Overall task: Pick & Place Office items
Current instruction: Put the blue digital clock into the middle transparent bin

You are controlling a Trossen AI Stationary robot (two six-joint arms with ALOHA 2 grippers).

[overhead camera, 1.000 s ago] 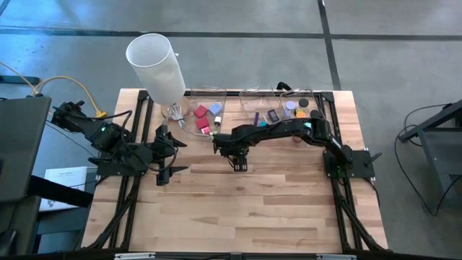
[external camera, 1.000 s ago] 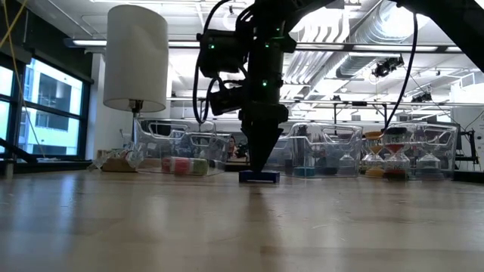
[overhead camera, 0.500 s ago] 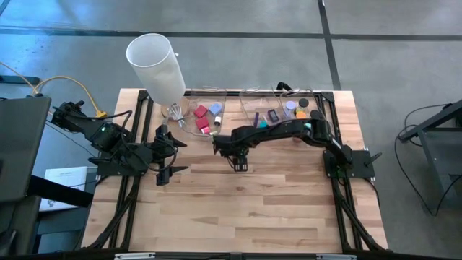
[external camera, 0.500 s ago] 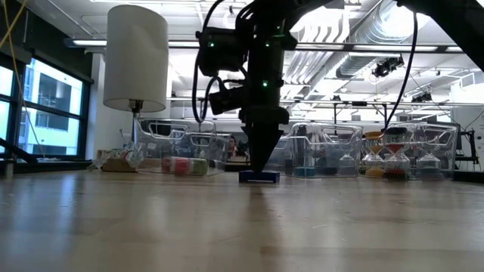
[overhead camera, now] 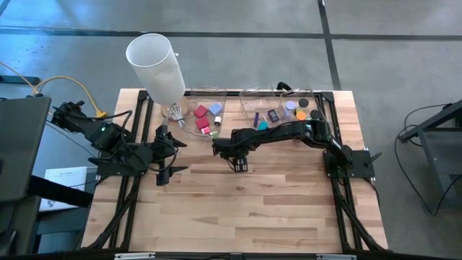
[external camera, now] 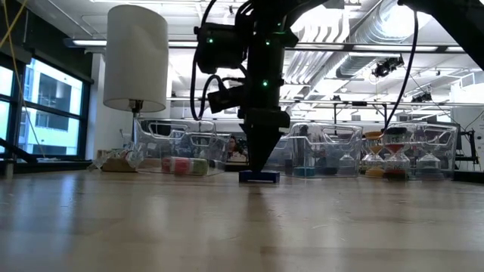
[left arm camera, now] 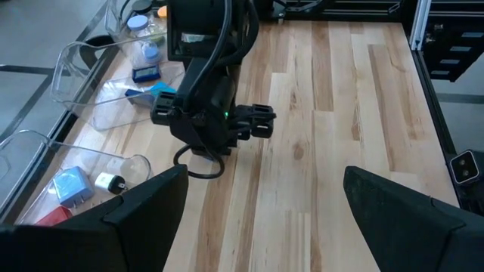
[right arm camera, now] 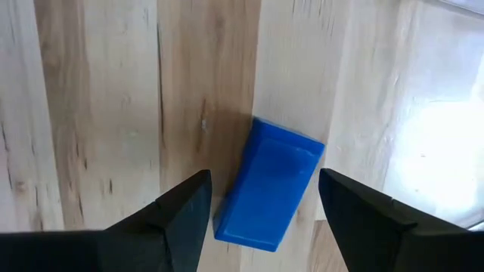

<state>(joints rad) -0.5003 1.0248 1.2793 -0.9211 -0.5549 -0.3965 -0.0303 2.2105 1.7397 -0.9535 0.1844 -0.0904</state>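
Hovering claw: right claw (right arm camera: 261,219) poised straight over the blue flat rectangle (right arm camera: 270,184), fingers parted either side, nothing held, not touching the piece as far as the wrist view shows.
Location of piece: lying flat on the wooden surface (overhead camera: 253,202), near centre in the high view, toward 6 o'clock from the clear plastic bins (overhead camera: 289,108); well apart from the other office items.
Orientation: skewed against the grain of the boards, long axis not square to the fingers.
Likely handling: small, stiff, light by the look of it; smooth faces, probably slippery; not fragile.
Where to take hold: across the two long edges, near the middle of its length; little height to bite on, so fingertips probably need to reach almost to the boards.
Risk: a pinch on the corners could spin or squirt it sideways; some wrist turn would square the fingers first.
Left claw (overhead camera: 167,154): spread wide, empty, resting at 9 o'clock of the surface.
Other landmarks: tall white cylinder (overhead camera: 155,65) at 11 o'clock.
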